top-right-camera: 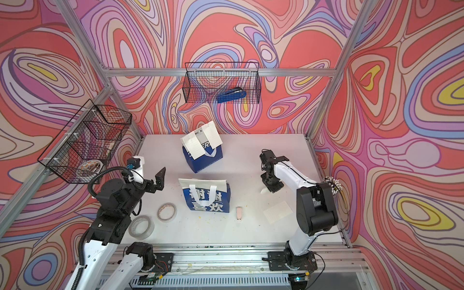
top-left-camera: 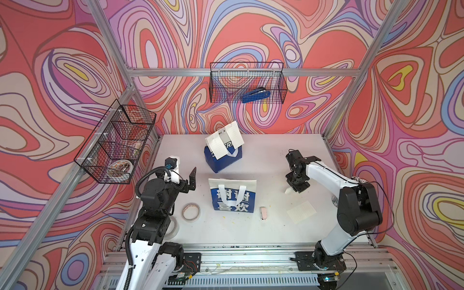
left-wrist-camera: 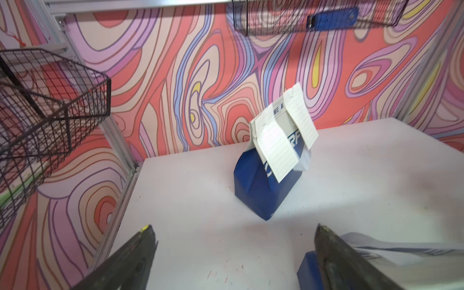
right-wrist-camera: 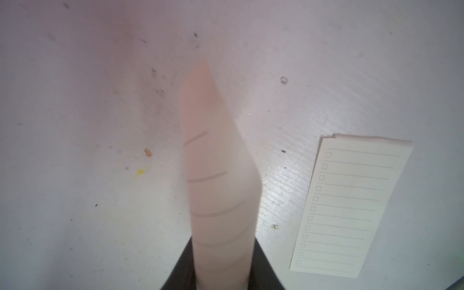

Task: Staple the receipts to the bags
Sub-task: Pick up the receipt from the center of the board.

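Right jaws (top-left-camera: 294,188): your right arm pinches the held receipt (right-wrist-camera: 216,175) by one short end. The rest of it sticks out past the fingertips, curled along its length.
Left jaws (left-wrist-camera: 233,229): spread wide and empty, hanging over bare table (top-left-camera: 251,163).
Target bag (top-left-camera: 232,198): the one with Chinese characters stands between your two arms, printed face toward the top views. No receipt shows on it.
Key relation: the target bag lies to the left of your right jaws, toward the middle of the table, and apart from them. Your left jaws are somewhat nearer to its other side edge.
Held receipt's axis: the long side runs straight out from the jaws, so I judge you need to turn it to lay it flat on the bag's face.
Loose receipt (top-left-camera: 301,212): flat on the table, near your right arm on the front side, and apart from the held one.
Small stapler (top-left-camera: 263,213): on the table just beside the target bag's front right corner, between that bag and the loose receipt.
Far bag (top-left-camera: 223,158): two receipts (top-left-camera: 218,148) already hang on its upper part.
Blue stapler (top-left-camera: 256,95): in the wire basket (top-left-camera: 282,88) on the back wall.
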Controlling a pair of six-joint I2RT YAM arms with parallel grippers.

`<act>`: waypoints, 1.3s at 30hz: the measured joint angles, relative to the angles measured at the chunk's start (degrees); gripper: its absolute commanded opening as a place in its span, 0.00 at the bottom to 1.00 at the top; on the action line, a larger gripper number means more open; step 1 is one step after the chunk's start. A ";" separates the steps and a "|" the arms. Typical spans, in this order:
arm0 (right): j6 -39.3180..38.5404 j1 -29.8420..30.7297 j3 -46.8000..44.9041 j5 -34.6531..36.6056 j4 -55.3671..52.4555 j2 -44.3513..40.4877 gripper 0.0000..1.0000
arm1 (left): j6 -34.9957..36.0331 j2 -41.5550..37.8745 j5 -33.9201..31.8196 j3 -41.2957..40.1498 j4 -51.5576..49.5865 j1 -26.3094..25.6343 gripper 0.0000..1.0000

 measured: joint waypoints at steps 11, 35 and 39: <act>-21.14 12.48 5.20 1.44 9.64 -13.25 0.20 | -24.37 17.18 12.37 22.23 -6.91 0.00 1.00; -61.13 26.69 11.08 -33.16 35.45 -10.45 0.19 | -22.32 28.02 47.95 19.63 11.02 -5.84 0.73; -62.55 27.12 11.13 -35.30 35.45 -10.45 0.18 | -16.68 29.14 47.12 20.85 6.21 -5.92 0.81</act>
